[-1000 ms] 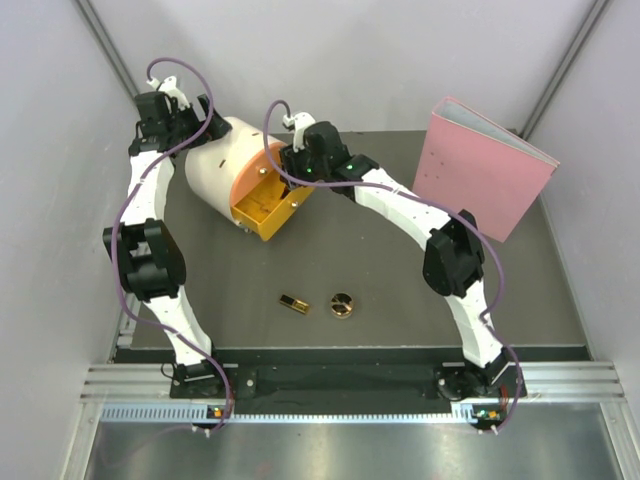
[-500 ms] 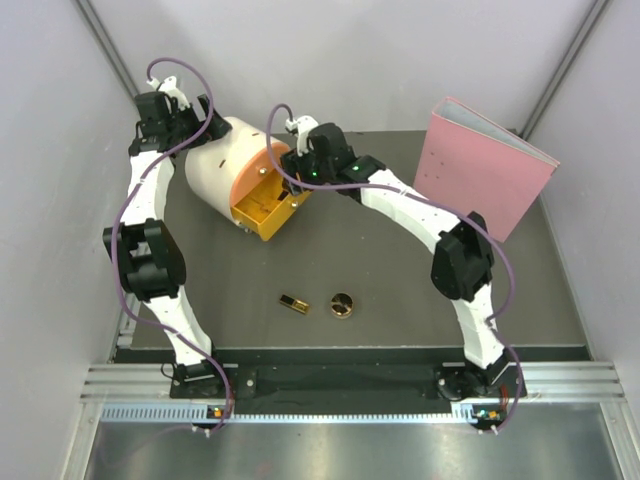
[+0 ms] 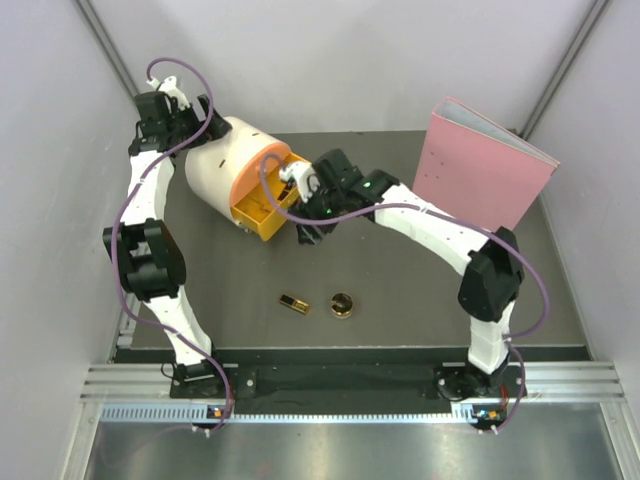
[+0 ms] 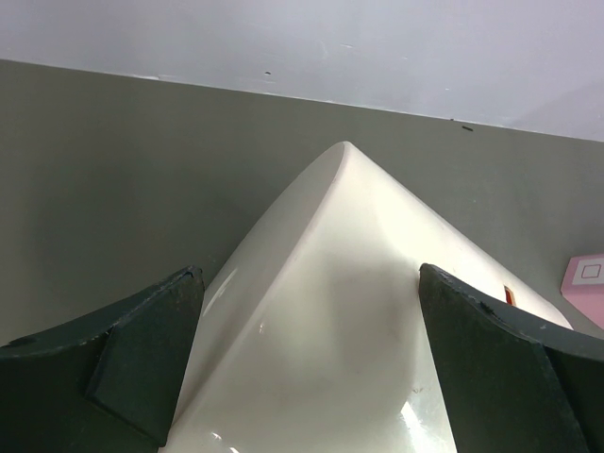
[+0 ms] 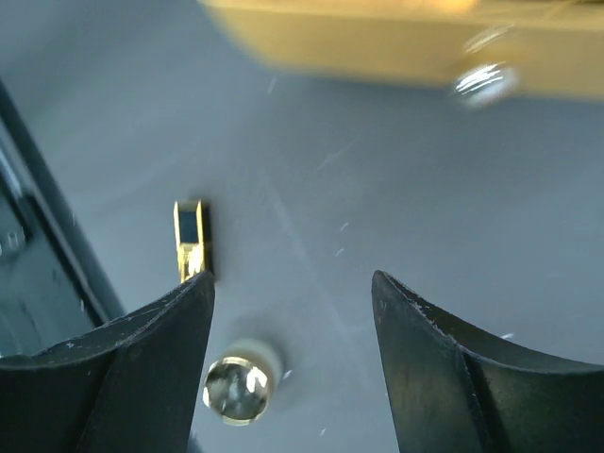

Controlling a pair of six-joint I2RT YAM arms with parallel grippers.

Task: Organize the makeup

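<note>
Top view, left pincer (image 3: pixel 168 112): sat at the far end of the cream drawer box (image 3: pixel 222 165); its spread could not be told from here.
Top view, right pincer (image 3: pixel 303 226): hung well above the worktop (image 3: pixel 400 270), just beside the open orange drawer (image 3: pixel 264 212).
Top view, makeup: one gold-and-black lipstick case (image 3: pixel 293 303) and the round gold compact (image 3: pixel 342 305) lay near each other on the worktop, toward its near edge, well apart from the drawer.
Top view, pink binder (image 3: pixel 482 178): stood upright at the far right.
Left wrist view, left pincer (image 4: pixel 310 283): spread wide, its fingers (image 4: pixel 142 368) flanking the cream drawer box (image 4: pixel 330 311); contact unclear.
Right wrist view, right pincer (image 5: pixel 293 293): spread, nothing between its fingers (image 5: pixel 453 368).
Right wrist view, makeup: lipstick case (image 5: pixel 191 241) and compact (image 5: pixel 236 389) lay on the worktop (image 5: pixel 330 217), beside the left finger.
Right wrist view, drawer (image 5: pixel 377 42): blurred along the top edge.
</note>
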